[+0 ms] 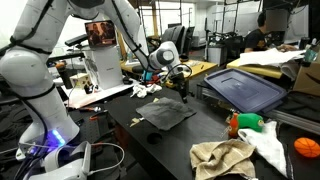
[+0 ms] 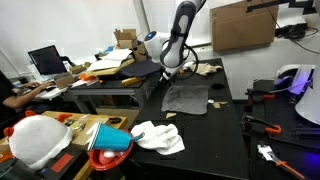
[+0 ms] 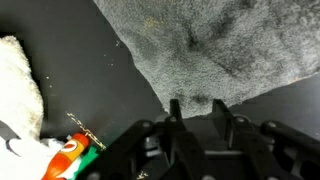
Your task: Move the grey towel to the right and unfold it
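In an exterior view, the gripper [image 1: 181, 82] is being held low over the far corner of the grey towel [image 1: 165, 112], which is lying flat on the black table [image 1: 130, 140] and is spreading away from the gripper toward the near edge. In an exterior view from the opposite side, the same relation is being shown: the gripper [image 2: 168, 72] is being kept at one corner of the towel [image 2: 187, 97], with the rest of the cloth reaching off to one side of it. In the wrist view, the fingers [image 3: 176, 112] are being held a little apart with dark table showing between them and nothing pinched, and a corner of the towel [image 3: 210, 50] is being met right at their tips, the cloth fanning out ahead. A white cloth [image 3: 18, 80] is lying well apart. The gripper is being opened and moved away from the corner.
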You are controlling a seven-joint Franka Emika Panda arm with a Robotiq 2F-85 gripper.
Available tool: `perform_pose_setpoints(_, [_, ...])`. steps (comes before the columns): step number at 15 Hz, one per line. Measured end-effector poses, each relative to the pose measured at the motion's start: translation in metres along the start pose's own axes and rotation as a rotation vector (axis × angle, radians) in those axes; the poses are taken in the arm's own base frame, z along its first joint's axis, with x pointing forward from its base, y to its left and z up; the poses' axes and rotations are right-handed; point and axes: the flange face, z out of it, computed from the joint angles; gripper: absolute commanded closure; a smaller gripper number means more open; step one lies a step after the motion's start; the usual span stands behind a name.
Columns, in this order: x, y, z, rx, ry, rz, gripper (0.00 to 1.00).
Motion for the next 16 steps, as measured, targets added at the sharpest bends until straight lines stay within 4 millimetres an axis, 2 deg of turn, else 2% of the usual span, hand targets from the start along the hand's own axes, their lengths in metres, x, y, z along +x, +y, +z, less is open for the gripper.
perform_pose_setpoints(2, [-0.008, 0.006, -0.023, 0.042, -0.028, 0.046, 0.15])
perform_pose_setpoints(4, [-0.026, 0.012, -0.04, 0.076, -0.099, 0.094, 0.01])
perform_pose_setpoints(7, [-0.059, 0.023, -0.049, 0.134, -0.23, 0.119, 0.0])
perform_pose_setpoints(10, [-0.092, 0.041, -0.043, 0.203, -0.335, 0.104, 0.0])
perform_pose_setpoints(16, [-0.135, 0.104, -0.022, 0.295, -0.439, 0.042, 0.0])
